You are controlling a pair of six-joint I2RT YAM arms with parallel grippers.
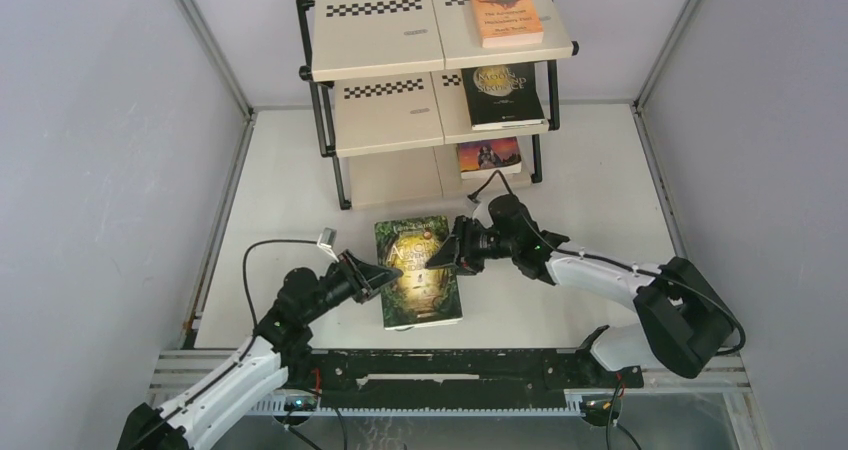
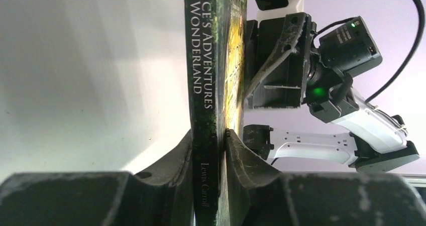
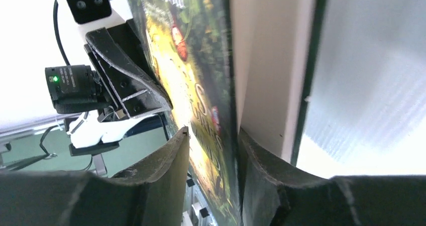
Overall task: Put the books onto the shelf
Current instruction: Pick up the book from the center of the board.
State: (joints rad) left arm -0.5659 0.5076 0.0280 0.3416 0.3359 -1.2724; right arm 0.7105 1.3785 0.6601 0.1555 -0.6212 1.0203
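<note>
Green book (image 1: 420, 270), cover up, in front of the shelf (image 1: 385, 65), between both grippers. Spine reads "ALICE'S ADVENTURES IN WONDERLAND", "Lewis Carroll". Left gripper (image 1: 387, 275) pinches the spine edge, both fingers touching. Right gripper (image 1: 442, 255) straddles the opposite edge, jaws parted, one finger off the cover. Shelved: orange book (image 1: 505, 10), black book (image 1: 503, 95), purple-orange book.

Total books: four. One green book (image 1: 418, 270) lies at frame centre. One orange book (image 1: 505, 10), one black book (image 1: 503, 95) and one purple-orange book (image 1: 489, 156) sit at upper centre.

One shelf (image 1: 380, 30), three tiers, one book per tier.

Two arms, each with one end effector: left end effector (image 1: 385, 275), right end effector (image 1: 445, 253).

One counter (image 1: 290, 200).
</note>
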